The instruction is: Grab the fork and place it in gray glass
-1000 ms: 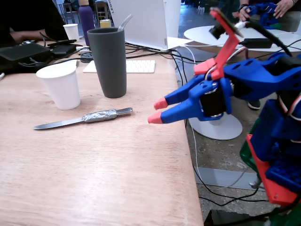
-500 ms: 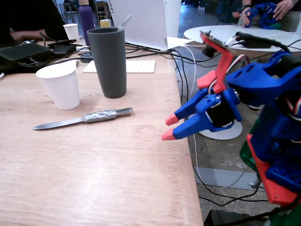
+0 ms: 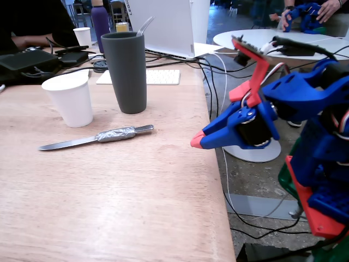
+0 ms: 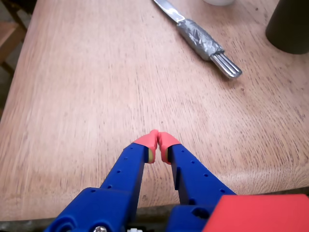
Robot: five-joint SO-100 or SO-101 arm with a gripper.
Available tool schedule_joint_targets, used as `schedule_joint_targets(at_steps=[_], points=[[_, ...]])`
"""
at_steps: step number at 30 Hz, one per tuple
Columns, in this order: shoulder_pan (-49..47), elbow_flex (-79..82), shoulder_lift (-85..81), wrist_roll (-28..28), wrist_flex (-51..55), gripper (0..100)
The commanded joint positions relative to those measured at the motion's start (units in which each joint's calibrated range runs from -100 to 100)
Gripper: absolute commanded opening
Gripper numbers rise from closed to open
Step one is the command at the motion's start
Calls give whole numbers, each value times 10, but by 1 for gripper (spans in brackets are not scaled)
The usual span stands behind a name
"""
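The tall dark-gray glass [image 3: 125,71] stands upright on the wooden table; its lower wall shows at the top right of the wrist view [image 4: 289,26]. A thin pale thing [image 3: 145,25] rises by its rim; I cannot tell what it is. No fork with tines shows in either view. A foil-wrapped table knife [image 3: 112,134] with a flat blade lies in front of the glass, and also shows in the wrist view [image 4: 200,39]. My gripper [image 3: 196,143] is shut and empty, at the table's right edge, well to the right of the knife; in the wrist view [image 4: 157,139] its red tips touch.
A short white paper cup [image 3: 70,98] stands left of the glass. A keyboard [image 3: 158,76], cables, a laptop and a purple bottle [image 3: 100,22] crowd the back of the table. The table's right edge [image 3: 210,142] drops to the floor.
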Motion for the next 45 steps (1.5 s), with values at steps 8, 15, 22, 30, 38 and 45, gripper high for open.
schedule_joint_targets(at_steps=[8,15,22,30,38,45], points=[[3,5,-7,-48,-6,0],[4,5,-6,-49,-6,0],[1,5,-6,-48,-6,0],[1,5,-6,-48,-6,0],[1,5,-6,-48,-6,0],[1,5,-6,-48,-6,0]])
